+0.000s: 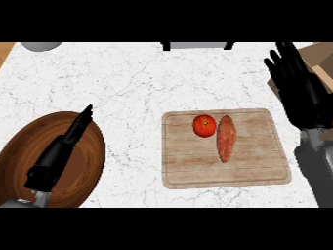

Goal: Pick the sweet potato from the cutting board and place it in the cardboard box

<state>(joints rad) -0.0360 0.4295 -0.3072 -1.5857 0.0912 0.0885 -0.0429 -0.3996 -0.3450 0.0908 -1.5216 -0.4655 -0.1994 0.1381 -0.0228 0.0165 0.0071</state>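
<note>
Head view, looking steeply down on the white marble counter (126, 83).

Right hand (302, 93): it is at about 2 o'clock in the view, w/ the grey forearm coming up from the lower right edge, around 4 o'clock. The forearm goes nearly straight up, leaning a little to the left. The fingers are straight and spread a bit, tips pointing to 12 o'clock, approx. The hand holds nothing. It is off the cutting board (226, 173), beyond its upper right corner, and partly in front of the cardboard box (331, 61), which is at the 2 o'clock corner of the view.

Left hand (57, 156): it is at about 8 o'clock, over the brown wooden bowl (17, 161). We see it nearly edge-on. The fingers are straight and close together, pointing up and to the right, toward 1 o'clock. It holds nothing. Only a short piece of the grey forearm shows at the bottom edge.

Sweet potato (226, 139): it lies on the cutting board, a little right of the view's centre, approx. at 4 o'clock from centre. Its long axis goes from 12 to 6 o'clock. A red tomato (204, 125) is just beside it on its 10 o'clock side; touching or not, I cannot tell. Both hands are apart from the sweet potato; the right hand is the nearer one, at its 2 o'clock.
</note>
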